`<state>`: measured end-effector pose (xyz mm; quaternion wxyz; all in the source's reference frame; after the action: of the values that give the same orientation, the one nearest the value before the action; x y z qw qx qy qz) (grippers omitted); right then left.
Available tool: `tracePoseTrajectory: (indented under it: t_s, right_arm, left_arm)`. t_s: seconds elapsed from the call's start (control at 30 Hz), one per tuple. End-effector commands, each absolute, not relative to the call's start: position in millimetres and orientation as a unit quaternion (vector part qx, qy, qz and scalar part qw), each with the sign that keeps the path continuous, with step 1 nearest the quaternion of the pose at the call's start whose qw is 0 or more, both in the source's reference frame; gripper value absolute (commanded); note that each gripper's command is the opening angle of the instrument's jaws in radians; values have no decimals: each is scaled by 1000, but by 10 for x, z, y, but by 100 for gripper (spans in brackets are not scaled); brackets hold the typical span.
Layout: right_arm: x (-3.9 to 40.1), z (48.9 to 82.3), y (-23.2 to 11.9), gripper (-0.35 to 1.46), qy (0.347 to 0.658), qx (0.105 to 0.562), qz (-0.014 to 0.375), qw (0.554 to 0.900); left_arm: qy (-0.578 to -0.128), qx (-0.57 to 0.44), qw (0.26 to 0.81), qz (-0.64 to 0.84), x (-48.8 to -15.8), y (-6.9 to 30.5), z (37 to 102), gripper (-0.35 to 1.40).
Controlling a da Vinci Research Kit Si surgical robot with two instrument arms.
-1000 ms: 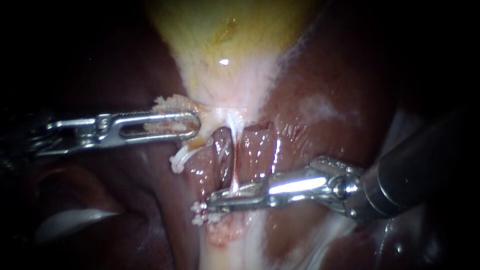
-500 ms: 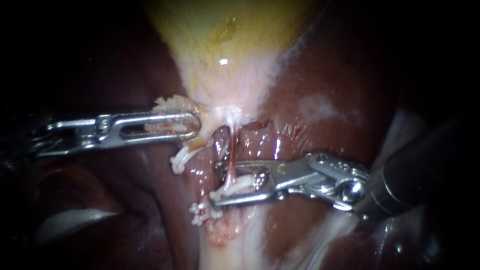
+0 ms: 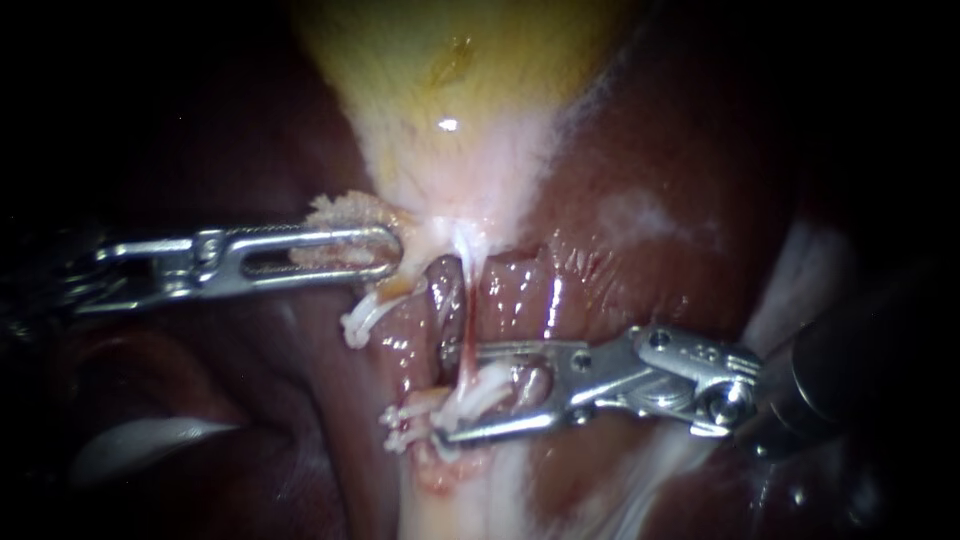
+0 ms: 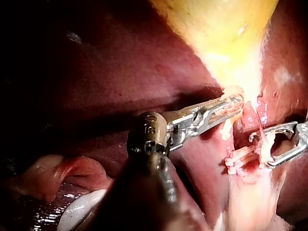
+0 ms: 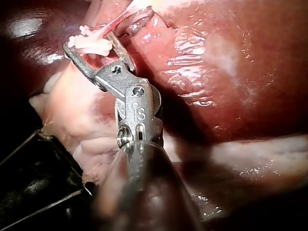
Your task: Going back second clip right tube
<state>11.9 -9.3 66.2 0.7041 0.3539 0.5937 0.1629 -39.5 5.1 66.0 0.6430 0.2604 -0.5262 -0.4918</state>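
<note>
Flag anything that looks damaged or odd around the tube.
A raw, bloody patch lies just below the white clips on the thin tube, under the tip of the right instrument. The left instrument holds a frayed tissue scrap. Nothing else stands out.

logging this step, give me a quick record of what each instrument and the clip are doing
left instrument: jaws shut on tissue below the gallbladder
right instrument: jaws open, one each side of the clip
clip: white, across the thin tube
background: liver
</note>
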Motion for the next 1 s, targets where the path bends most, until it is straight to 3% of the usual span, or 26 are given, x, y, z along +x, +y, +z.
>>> tracePoseTrajectory:
  t_s: [0.03,0.27,0.7,1.0]
  right_arm:
    - [119,661,-94,50,594,355,162,704]
    - [119,663,-93,50,595,356,157,703]
    - [100,693,-65,50,594,301,175,726]
    - [56,677,-52,50,603,268,142,738]
  left_arm:
    - [-526,260,643,-492,-396,51,660,-35]
    - [-526,260,643,-492,-397,50,661,-35]
    - [-526,260,643,-492,-397,50,661,-35]
    - [-526,260,643,-492,-397,50,661,-35]
